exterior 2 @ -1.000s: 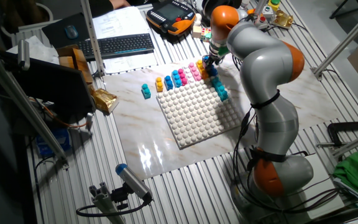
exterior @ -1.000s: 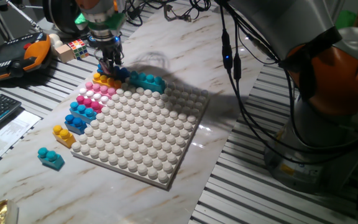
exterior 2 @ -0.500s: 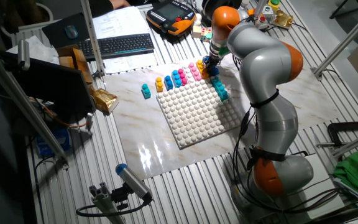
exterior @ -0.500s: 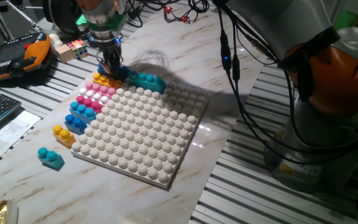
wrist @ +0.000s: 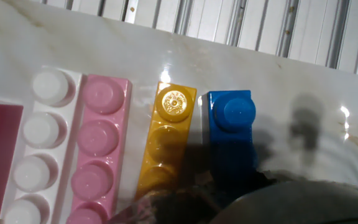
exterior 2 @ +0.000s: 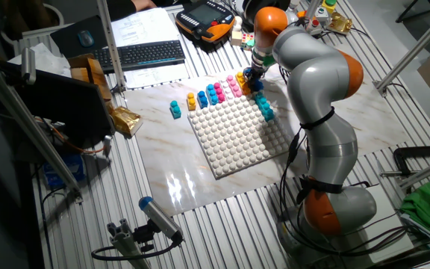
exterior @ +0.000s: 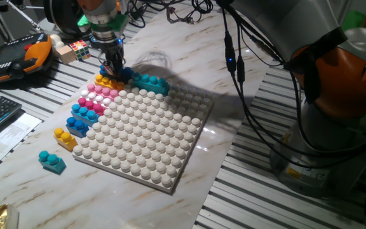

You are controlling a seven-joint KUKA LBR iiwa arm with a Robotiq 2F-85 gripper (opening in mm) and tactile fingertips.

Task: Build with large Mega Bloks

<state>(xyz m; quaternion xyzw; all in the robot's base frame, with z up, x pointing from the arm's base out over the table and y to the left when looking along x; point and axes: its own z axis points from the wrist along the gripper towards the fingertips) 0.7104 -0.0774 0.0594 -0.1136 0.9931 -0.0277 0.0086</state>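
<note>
Tool low over blue brick, which lies flat on the surface just beside yellow-orange brick at the baseplate corner. Jaw state cannot be told; fingertips blurred. Risk judged: neighbouring brick nudged or pinched too, the two being so close.

the table is seen in one fixed view from low and close beside the white baseplate, with the arm's base at the right. in the other fixed view it is seen from high and far off, on a neighbouring side, the keyboard behind. baseplate and brick row are shared. the hand view is pointed straight down, very near, at the yellow-orange brick and blue brick.
</note>
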